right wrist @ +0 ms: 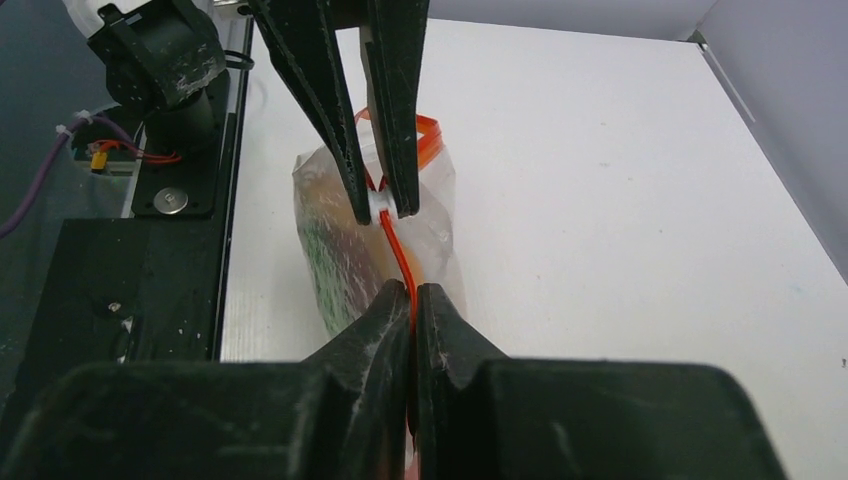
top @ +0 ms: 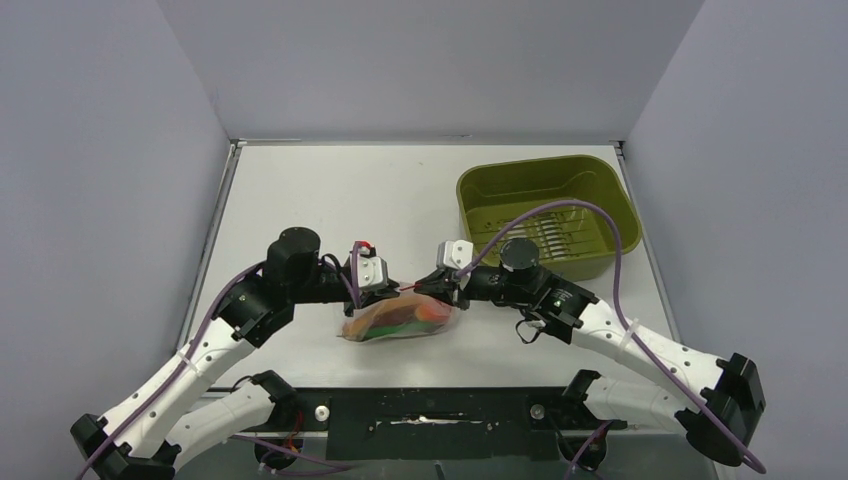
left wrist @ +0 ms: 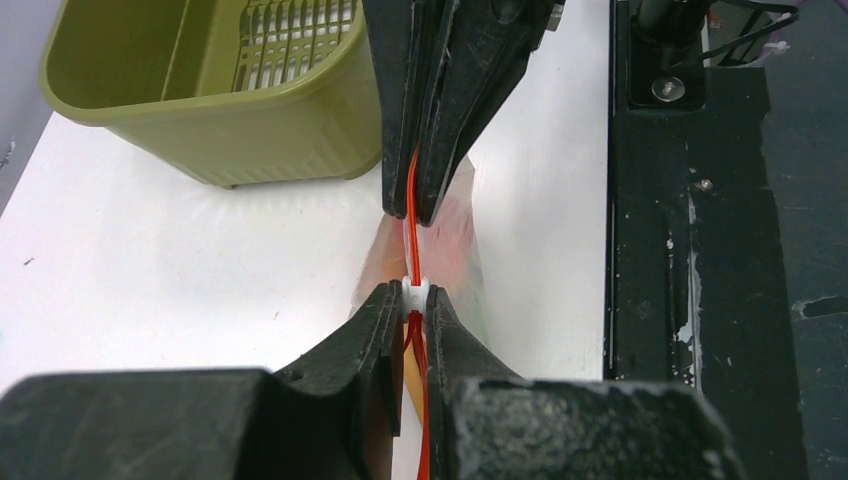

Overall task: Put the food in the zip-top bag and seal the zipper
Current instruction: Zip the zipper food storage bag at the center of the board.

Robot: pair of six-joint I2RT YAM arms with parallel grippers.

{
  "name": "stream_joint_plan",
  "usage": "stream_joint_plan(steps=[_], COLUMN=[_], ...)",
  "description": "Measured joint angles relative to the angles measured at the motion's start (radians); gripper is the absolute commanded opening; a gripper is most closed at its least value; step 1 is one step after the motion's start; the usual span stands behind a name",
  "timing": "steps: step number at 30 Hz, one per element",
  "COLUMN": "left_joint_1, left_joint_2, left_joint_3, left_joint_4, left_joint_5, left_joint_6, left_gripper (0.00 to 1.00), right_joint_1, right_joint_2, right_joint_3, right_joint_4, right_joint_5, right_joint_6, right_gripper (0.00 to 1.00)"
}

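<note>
Just off the tub's (top: pixel 535 166) near-left corner, we find the bag (top: pixel 400 331) sitting on the table (top: pixel 300 190), food (top: pixel 425 313) packed inside it. Our left gripper (top: pixel 385 290) has its fingers pinched on the zipper (left wrist: pixel 411 245), right at a white tab (left wrist: pixel 415 291). Our right gripper (top: pixel 440 285) clamps the same strip nearer the tub, fingers pressed tight against it.

Top view: toy food pieces (top: pixel 400 318) inside the clear crinkly zip-top bag (top: pixel 446 320) merge into one green-orange-red mass; single pieces not separable.
Right wrist view: ends of red-orange zipper strip (right wrist: pixel 398 255) covered by jaws of left gripper (right wrist: pixel 383 212) and right gripper (right wrist: pixel 413 292); bag's near part hidden behind the latter.
Left wrist view: olive-green plastic tub (left wrist: pixel 200 130) cut by top edge.
</note>
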Motion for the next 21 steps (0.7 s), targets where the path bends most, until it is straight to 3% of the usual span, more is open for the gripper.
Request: stream_joint_plan(steps=[21], left_joint_1=[0.0], left_joint_2=[-0.056], left_joint_3=[0.055], left_joint_4=[-0.174], left_joint_5=[-0.193], left_joint_6=[0.055], left_gripper=[0.0], right_joint_1=[-0.126], right_joint_2=[-0.098], right_joint_3=[-0.06], right_joint_4=[0.007], right_joint_5=[0.104], right_joint_6=[0.068], right_gripper=[0.0])
